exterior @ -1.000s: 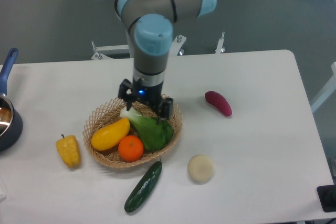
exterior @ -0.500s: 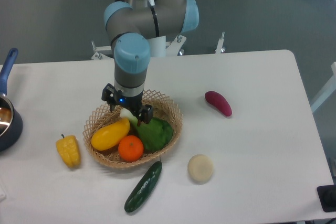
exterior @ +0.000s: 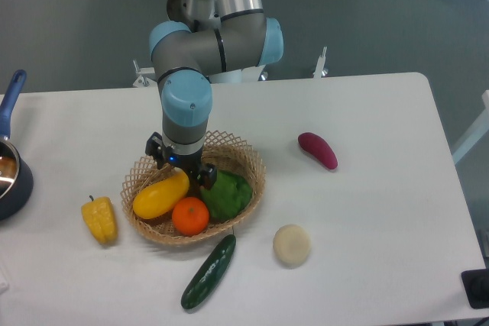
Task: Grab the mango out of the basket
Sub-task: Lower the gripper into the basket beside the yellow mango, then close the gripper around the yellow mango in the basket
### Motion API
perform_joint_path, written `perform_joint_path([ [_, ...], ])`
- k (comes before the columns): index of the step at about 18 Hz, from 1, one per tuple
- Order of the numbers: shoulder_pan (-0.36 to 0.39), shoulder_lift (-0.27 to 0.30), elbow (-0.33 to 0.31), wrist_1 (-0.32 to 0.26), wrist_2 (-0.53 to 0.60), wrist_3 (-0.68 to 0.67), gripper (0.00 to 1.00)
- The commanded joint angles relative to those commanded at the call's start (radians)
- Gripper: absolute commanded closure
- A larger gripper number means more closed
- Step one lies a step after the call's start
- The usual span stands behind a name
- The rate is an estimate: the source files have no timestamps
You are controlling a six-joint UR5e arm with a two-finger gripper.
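Arm bent downward; claw (exterior: pixel 180 167) pointing straight down, fingers spread apart.

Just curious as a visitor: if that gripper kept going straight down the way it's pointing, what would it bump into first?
Probably the mango. The gripper points down into the basket over the mango's upper end, with the leafy green vegetable just beside it. Depth is hard to judge from this single view.

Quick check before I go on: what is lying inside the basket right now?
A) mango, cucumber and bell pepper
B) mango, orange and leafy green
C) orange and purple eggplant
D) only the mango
B: the mango, orange and leafy green lie within the basket rim.
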Motion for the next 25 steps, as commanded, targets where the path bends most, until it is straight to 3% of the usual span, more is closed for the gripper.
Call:
perform_joint_path([
  [25,-0.018,-0.055,-0.002,0.015,0.002,-0.002,0.0],
])
